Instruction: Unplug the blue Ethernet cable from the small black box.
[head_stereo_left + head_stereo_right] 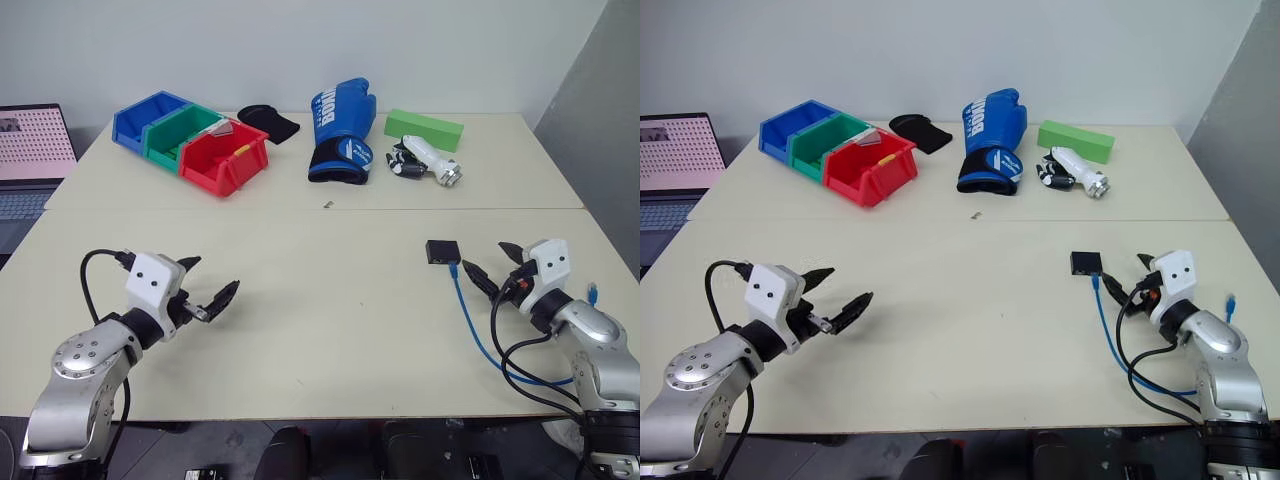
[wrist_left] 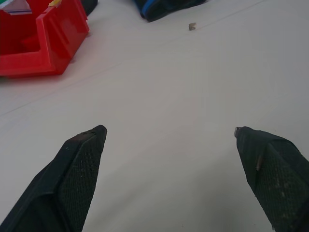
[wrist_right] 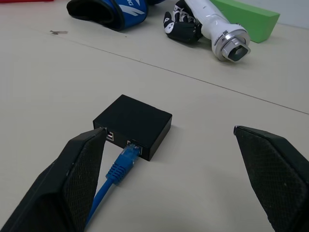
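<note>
Near the small black box [image 3: 133, 125], right end effector [image 3: 169, 145] wide open, empty

The left end effector [image 2: 169, 145] stands wide open — its two black fingers [image 2: 72, 183] have textured inner pads, and bare counter [image 2: 164, 96] lies between them. Nothing is held or touched. Beyond the fingers the pale counter stretches flat, crossed by a faint seam line. Farther on sits a red bin [image 2: 43, 41], with a sliver of green just behind its edge. Well apart from the bin lies a small grey scrap [image 2: 192, 26] on the counter, and past it a dark object with a blue edge [image 2: 164, 7] — cut off by the frame, too little seen to name.
</note>
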Available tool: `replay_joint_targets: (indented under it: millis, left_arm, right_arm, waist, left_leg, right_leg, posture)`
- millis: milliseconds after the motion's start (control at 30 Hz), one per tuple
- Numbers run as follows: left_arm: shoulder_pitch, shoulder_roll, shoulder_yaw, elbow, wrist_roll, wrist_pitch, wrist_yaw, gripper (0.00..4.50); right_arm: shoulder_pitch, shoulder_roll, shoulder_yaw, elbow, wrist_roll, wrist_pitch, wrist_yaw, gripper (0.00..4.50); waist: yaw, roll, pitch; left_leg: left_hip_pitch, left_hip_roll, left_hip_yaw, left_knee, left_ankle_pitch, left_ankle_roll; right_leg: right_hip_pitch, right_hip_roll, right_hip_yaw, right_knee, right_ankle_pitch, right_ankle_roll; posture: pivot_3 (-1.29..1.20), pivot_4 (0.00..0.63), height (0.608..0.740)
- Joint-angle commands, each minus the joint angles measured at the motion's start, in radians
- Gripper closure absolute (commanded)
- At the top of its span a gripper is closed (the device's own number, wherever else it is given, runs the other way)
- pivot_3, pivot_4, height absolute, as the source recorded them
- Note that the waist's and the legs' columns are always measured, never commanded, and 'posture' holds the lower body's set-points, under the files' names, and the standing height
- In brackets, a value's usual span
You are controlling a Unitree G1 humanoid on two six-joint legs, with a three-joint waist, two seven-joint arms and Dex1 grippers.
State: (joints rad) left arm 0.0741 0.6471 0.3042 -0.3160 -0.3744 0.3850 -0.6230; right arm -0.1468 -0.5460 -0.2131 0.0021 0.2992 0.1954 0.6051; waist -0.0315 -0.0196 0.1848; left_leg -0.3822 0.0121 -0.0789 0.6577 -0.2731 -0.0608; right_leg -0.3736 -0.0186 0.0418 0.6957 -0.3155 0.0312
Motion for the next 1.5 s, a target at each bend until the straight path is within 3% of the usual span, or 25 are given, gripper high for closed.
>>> replay_joint_targets:
  millis: [33,400,767,967,1300,1400,1500]
  left_arm:
    - [0.004,0.008,0.031,-0.044,-0.003,-0.021,0.001,0.00]
    - [0.014,0.014,0.031,-0.057,-0.001,-0.005,0.006,0.00]
    - [-0.036,0.101,-0.007,-0.167,-0.193,0.115,-0.180,0.00]
    - [-0.061,0.220,-0.060,-0.218,-0.221,0.145,-0.314,0.00]
    - [-0.114,0.215,-0.095,-0.179,-0.176,0.110,-0.316,0.00]
    - [-0.111,0.212,-0.098,-0.180,-0.172,0.105,-0.313,0.00]
    - [-0.111,0.203,-0.096,-0.181,-0.174,0.106,-0.305,0.00]
  right_arm:
    - [-0.018,-0.015,-0.015,-0.018,0.008,-0.007,0.008,0.05]
    - [-0.005,-0.024,-0.012,-0.023,-0.021,-0.007,0.000,0.05]
    - [0.013,-0.035,0.019,-0.050,-0.053,0.094,-0.036,0.05]
    - [0.030,0.017,0.072,-0.124,-0.077,0.187,-0.103,0.05]
    - [-0.011,0.174,0.112,-0.152,-0.144,0.313,-0.317,0.05]
    - [-0.013,0.198,0.122,-0.153,-0.163,0.335,-0.358,0.55]
    - [-0.009,0.204,0.133,-0.162,-0.177,0.346,-0.369,1.41]
  waist:
    - [0.000,0.000,0.000]
    - [0.000,0.000,0.000]
    - [0.000,0.000,0.000]
    - [-0.001,0.001,0.000]
    - [-0.001,0.002,0.001]
    - [-0.001,0.002,0.001]
    - [-0.001,0.002,0.001]
  left_leg:
    - [0.000,0.000,0.000,0.000,0.000,0.000]
    - [0.000,0.000,0.000,0.000,0.000,0.000]
    - [0.000,0.000,0.000,0.000,0.000,0.000]
    - [0.000,0.000,0.000,0.000,0.000,0.000]
    - [0.000,0.000,0.000,0.000,0.000,0.000]
    - [0.000,0.000,0.000,0.000,0.000,0.000]
    - [0.000,0.000,0.000,0.000,0.000,0.000]
  right_leg:
    - [0.000,0.000,0.000,0.000,0.000,0.000]
    - [0.000,0.000,0.000,0.000,0.000,0.000]
    - [0.000,0.000,0.000,0.000,0.000,0.000]
    - [0.000,0.001,0.000,0.000,0.000,0.000]
    - [-0.001,0.001,0.000,0.000,0.000,0.000]
    - [-0.001,0.001,0.000,0.000,0.000,0.000]
    - [-0.001,0.001,0.000,0.000,0.000,0.000]
  posture:
    - [0.00,0.150,0.740]
    - [0.00,0.150,0.740]
    - [0.00,0.150,0.740]
    - [0.00,0.150,0.740]
    - [0.00,0.150,0.740]
    - [0.00,0.150,0.740]
    - [0.00,0.150,0.740]
